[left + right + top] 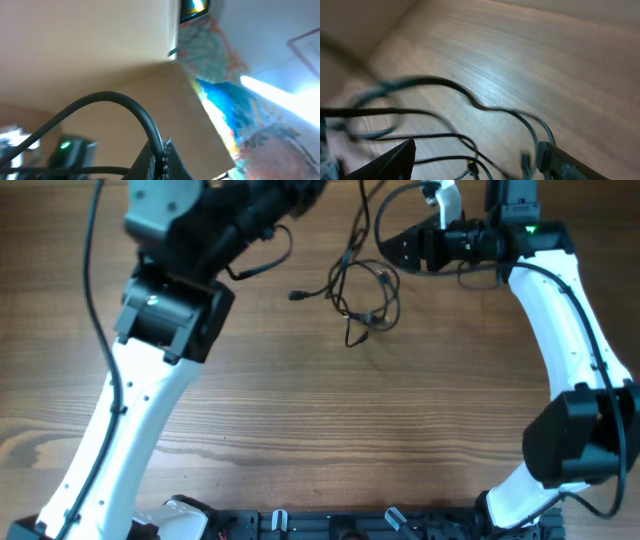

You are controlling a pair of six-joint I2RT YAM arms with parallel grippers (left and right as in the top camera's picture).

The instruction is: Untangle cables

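Note:
The cables (362, 292) are thin black cords hanging tangled in a loose bunch above the back middle of the wooden table. One plug end (297, 295) sticks out to the left. A strand (361, 205) rises from the bunch to the top edge. My left gripper (300, 192) is raised at the top edge. In the left wrist view it (163, 156) is shut on a black cable (120, 100) that arcs away to the left. My right gripper (388, 248) is open just right of the bunch. In the right wrist view its fingers (477, 150) straddle several cable strands (485, 107) well above the table.
The left arm (160, 320) crosses the left half of the table, and a thicker arm wire (268, 262) loops beside it. The right arm (565, 310) runs down the right side. A black rail (330, 525) lies along the front edge.

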